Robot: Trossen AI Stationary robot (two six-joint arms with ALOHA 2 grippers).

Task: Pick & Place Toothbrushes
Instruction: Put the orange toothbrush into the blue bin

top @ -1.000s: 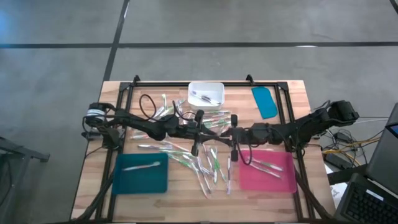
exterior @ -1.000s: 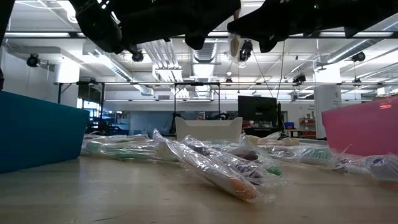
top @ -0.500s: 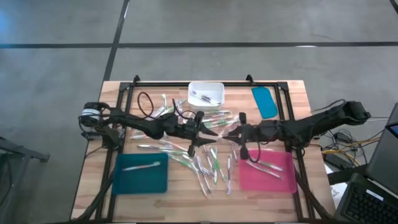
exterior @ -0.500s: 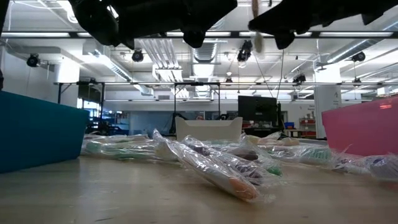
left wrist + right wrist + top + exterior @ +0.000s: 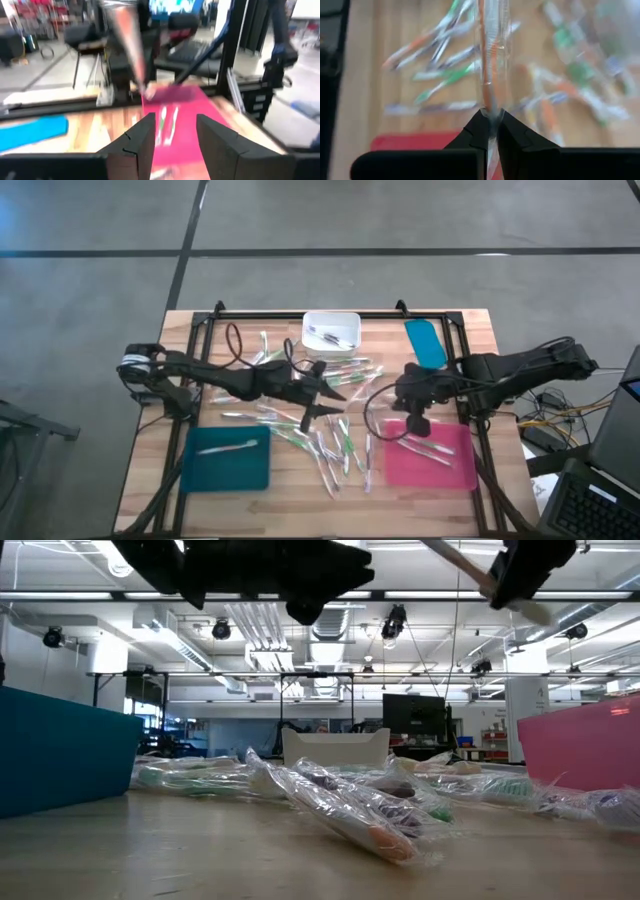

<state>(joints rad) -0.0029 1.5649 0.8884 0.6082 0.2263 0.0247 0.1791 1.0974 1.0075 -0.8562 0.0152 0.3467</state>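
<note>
My right gripper (image 5: 490, 119) is shut on a clear-wrapped toothbrush with an orange accent (image 5: 491, 55), high above the table beside the pink tray (image 5: 455, 470); the low view shows the stick slanting (image 5: 455, 560). My left gripper (image 5: 172, 142) hangs open and empty over the table's middle (image 5: 335, 395), pointing level toward the right arm. Many wrapped toothbrushes (image 5: 335, 442) lie loose on the wood. A few lie in the pink tray (image 5: 428, 448), and one lies in the teal tray (image 5: 228, 447). My right gripper pinches the toothbrush near one end (image 5: 490, 111) between its two fingertips. The fingers come from the table's right side, slanting down. The toothbrush is lifted clear. Its long free part (image 5: 450, 555) rises toward the table's left, and a short whitish end (image 5: 535, 610) shows below the fingers.
A small white bin (image 5: 331, 330) with a few sticks stands at the far middle, a flat teal piece (image 5: 425, 343) to its right. The teal tray (image 5: 255, 472) sits near left. A black frame (image 5: 200, 330) runs round the table.
The two grippers were close together over the middle. My left gripper has opened and stayed there. My right gripper has drawn back toward the table's right edge, tipping its fingers downward. It has carried the toothbrush along, which has turned from upright to slanting.
</note>
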